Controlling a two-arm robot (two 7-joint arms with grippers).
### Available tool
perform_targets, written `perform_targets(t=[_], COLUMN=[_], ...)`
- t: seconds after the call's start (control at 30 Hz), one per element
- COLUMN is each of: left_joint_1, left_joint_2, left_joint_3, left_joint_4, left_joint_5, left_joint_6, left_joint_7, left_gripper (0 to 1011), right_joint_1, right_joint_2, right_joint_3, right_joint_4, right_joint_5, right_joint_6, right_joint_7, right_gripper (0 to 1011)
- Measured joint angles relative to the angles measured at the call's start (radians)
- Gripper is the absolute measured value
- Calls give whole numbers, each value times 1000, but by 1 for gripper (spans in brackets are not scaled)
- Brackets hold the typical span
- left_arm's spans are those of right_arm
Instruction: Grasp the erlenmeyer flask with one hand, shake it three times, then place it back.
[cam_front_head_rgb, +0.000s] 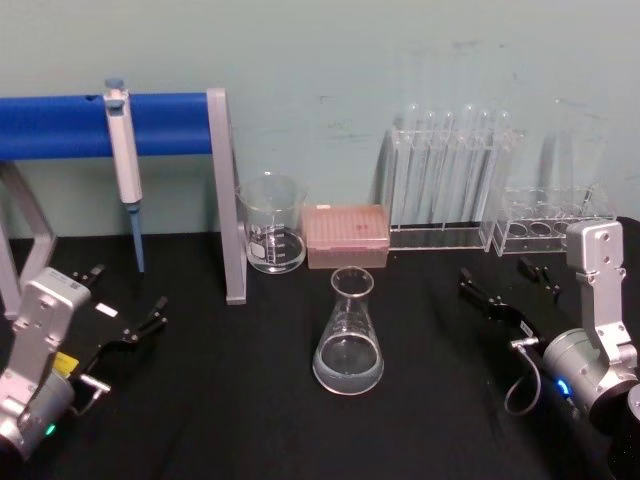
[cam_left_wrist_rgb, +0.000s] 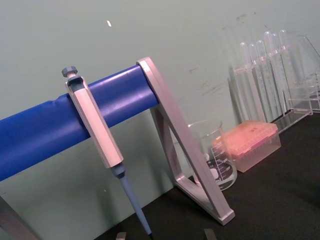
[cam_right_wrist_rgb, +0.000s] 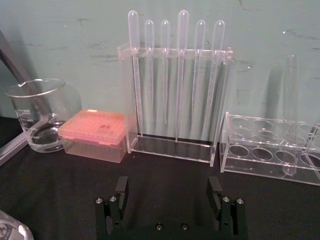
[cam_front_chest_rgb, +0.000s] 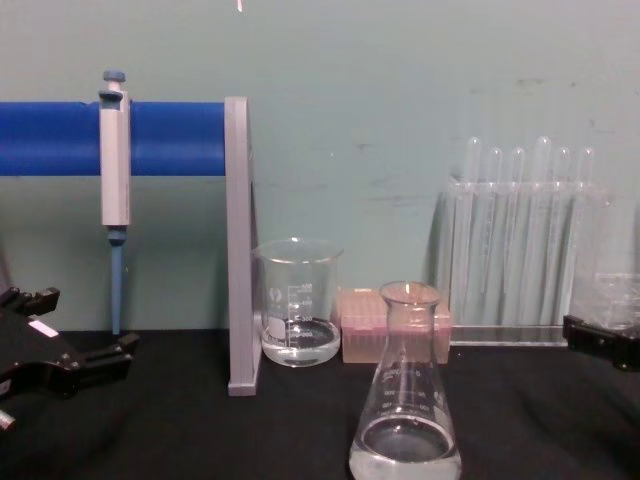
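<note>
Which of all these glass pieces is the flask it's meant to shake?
Start at the blue bar on its grey metal stand at the back left. In front of the pink box stands the clear glass cone-shaped erlenmeyer flask, alone mid-table. Unlike the straight-walled glass beaker behind it, it narrows to a slim neck.

The left gripper (cam_front_head_rgb: 125, 315) has thin black fingers and a small white label; its wrist is a silver block with a yellow sticker; the right gripper (cam_front_head_rgb: 505, 290) is black too, with a round silver wrist, a grey cable and small screws.
</note>
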Motion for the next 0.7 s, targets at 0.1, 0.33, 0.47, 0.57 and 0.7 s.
perform_targets(t=[0.1, 0.33, 0.47, 0.57, 0.7], left_joint_1=[0, 0, 0, 0, 0], left_joint_2=[0, 0, 0, 0, 0], left_joint_3=[0, 0, 0, 0, 0], left_joint_4=[0, 0, 0, 0, 0], left_joint_5=[0, 0, 0, 0, 0], left_joint_6=[0, 0, 0, 0, 0], left_joint_7=[0, 0, 0, 0, 0], left_gripper=[1001, 1001, 1001, 1001, 1001], right_joint_1=[0, 0, 0, 0, 0], right_joint_2=[0, 0, 0, 0, 0], right_joint_3=[0, 0, 0, 0, 0], right_joint_4=[0, 0, 0, 0, 0], right_joint_5=[0, 1, 2, 2, 2], right_joint_6=[0, -1, -1, -1, -1], right_joint_7=[0, -1, -2, -2, -2], right_gripper=[1000, 1000, 1000, 1000, 1000])
